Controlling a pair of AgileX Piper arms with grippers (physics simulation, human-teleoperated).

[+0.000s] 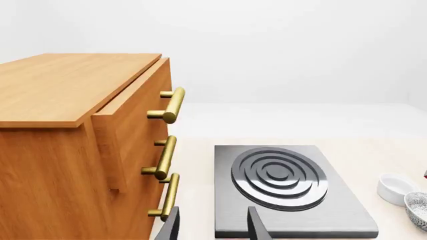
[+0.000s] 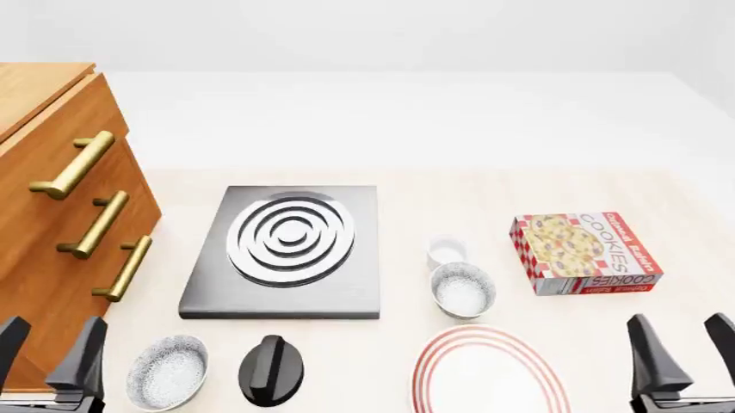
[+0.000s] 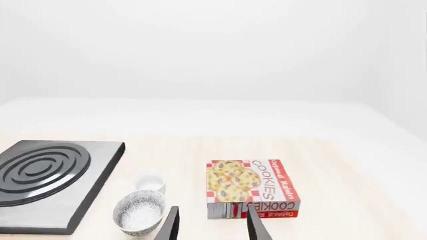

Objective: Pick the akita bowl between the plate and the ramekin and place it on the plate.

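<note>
The akita bowl [image 2: 462, 289], grey-speckled outside and white inside, sits between the small white ramekin [image 2: 446, 252] behind it and the red-ringed plate [image 2: 431, 368] in front of it. In the right wrist view the akita bowl [image 3: 139, 210] and ramekin [image 3: 149, 182] lie ahead of my right gripper [image 3: 213, 225], off to one side. My right gripper [image 2: 683, 348] hangs open at the near right edge, empty. Open and empty too, my left gripper [image 2: 46, 353] is at the near left by the cabinet. The left wrist view catches the ramekin [image 1: 397, 187] and the bowl's rim [image 1: 419, 207].
A twin speckled bowl [image 2: 168, 372] and a black knob-like object [image 2: 272, 370] lie at the near left. A grey stove plate [image 2: 287, 249] sits mid-table. A cookie box [image 2: 586, 254] lies right of the ramekin. A wooden cabinet [image 2: 58, 215] with brass handles stands at the left.
</note>
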